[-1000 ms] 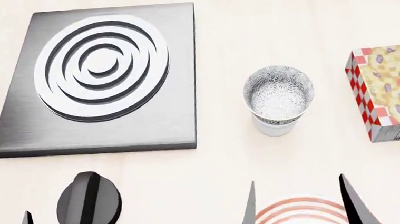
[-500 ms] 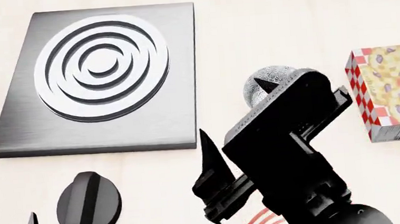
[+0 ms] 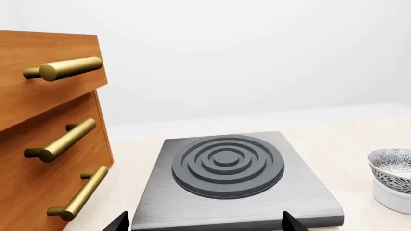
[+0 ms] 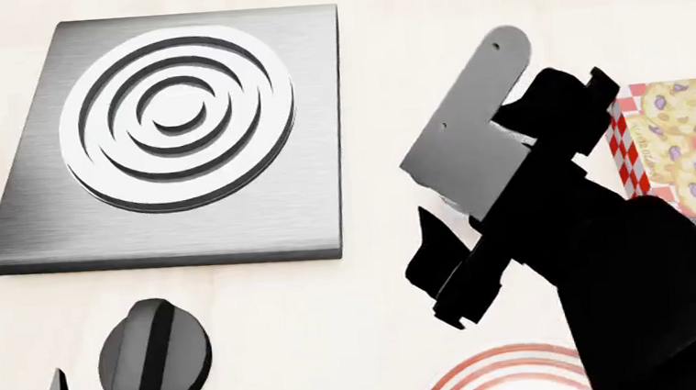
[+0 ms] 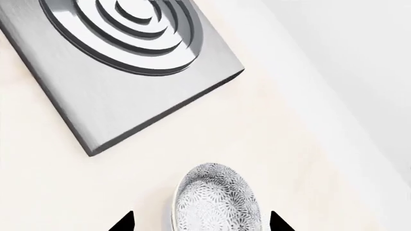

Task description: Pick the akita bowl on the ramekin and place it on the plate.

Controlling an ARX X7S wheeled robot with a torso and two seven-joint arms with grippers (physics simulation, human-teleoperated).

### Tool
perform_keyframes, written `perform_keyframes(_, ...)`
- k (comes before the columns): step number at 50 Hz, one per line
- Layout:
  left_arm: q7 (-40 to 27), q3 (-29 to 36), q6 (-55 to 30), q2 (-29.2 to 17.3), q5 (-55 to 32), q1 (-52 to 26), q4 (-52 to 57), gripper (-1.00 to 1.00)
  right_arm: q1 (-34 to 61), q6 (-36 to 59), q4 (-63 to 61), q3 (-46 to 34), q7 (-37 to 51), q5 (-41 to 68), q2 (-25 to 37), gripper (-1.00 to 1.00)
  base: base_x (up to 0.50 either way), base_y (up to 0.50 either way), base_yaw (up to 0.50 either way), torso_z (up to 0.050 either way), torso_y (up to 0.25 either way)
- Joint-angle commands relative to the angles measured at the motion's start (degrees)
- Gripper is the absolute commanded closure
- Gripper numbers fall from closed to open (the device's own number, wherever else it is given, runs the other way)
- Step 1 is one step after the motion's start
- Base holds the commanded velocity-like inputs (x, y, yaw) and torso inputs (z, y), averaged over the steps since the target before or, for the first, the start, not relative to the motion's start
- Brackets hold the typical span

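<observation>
While the right arm covers the right part of the head view, its gripper (image 5: 200, 222) hangs over the speckled bowl (image 5: 215, 199), fingertips spread to either side of the rim and not touching it. The bowl sits on the white cup (image 3: 393, 198), just beside the stove plate (image 4: 179, 138) on the table (image 4: 332, 325). Nearer the robot than the stove plate lies the red-ringed plate (image 4: 484, 376). Beyond the arm stands a patterned box (image 4: 682, 149). The left gripper (image 3: 204, 222) faces the stove plate with fingertips apart, beside a wooden drawer unit (image 3: 45, 144).
</observation>
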Motion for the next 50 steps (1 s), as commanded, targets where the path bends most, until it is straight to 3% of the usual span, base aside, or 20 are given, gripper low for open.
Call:
perform_keyframes(1, -0.5, 0.2, 0.0, -0.4, -0.4, -0.1, 0.0, -1.00, 5.0, -0.6, 6.1, -6.0, -3.8, -2.2, 0.4, -1.00, 0.00, 0.00, 0.00, 0.000, 0.000)
perform_keyframes(23, -1.2, 0.8, 0.0, -1.0, -0.9, -0.3, -0.1, -1.00, 5.5, -9.1, 18.4, -12.2, -5.7, -5.3, -2.2, -1.00, 0.00, 0.00, 0.00, 0.000, 0.000)
perform_keyframes(50, -2.1, 1.6, 0.1, -1.7, -1.0, -0.6, -0.5, -1.00, 5.1, -15.1, 28.0, -13.0, -4.4, -6.1, -5.7, -1.00, 0.00, 0.00, 0.00, 0.000, 0.000)
